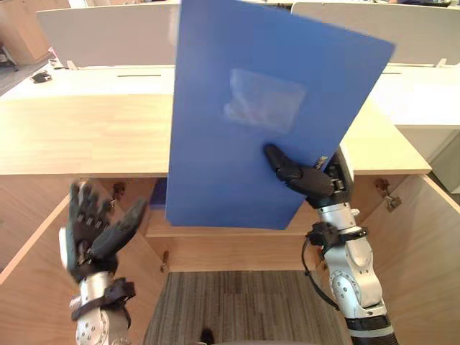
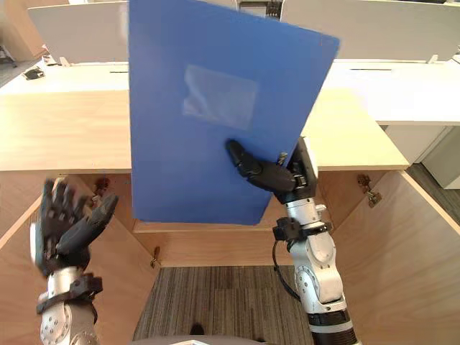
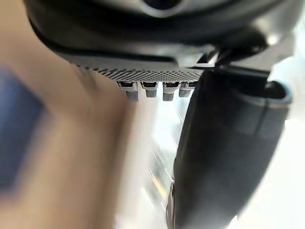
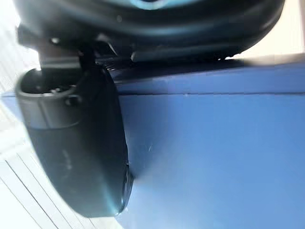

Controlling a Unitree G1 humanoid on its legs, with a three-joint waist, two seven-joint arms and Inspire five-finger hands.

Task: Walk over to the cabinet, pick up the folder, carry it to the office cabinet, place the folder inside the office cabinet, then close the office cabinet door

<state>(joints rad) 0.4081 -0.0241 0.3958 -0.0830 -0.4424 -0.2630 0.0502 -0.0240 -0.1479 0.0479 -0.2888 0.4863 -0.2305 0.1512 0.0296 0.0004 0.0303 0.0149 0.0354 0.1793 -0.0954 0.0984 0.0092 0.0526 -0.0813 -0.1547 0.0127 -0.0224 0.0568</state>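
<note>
A large blue folder (image 1: 251,129) with a clear label pocket stands nearly upright in front of me, above the wooden cabinet top (image 1: 79,136). My right hand (image 1: 309,178) pinches its lower right part, thumb pressed on the near face (image 4: 214,157), fingers hidden behind. My left hand (image 1: 97,233) hangs at the lower left with fingers straight and spread, holding nothing, clear of the folder (image 2: 215,115). Below, the office cabinet stands open, with a shelf edge (image 1: 215,231) under the folder.
Two cabinet doors swing outward: one at the left (image 1: 29,244), one at the right (image 1: 424,244). White desks with partitions (image 1: 108,36) stand behind the cabinet. Grey striped carpet (image 1: 237,302) lies below.
</note>
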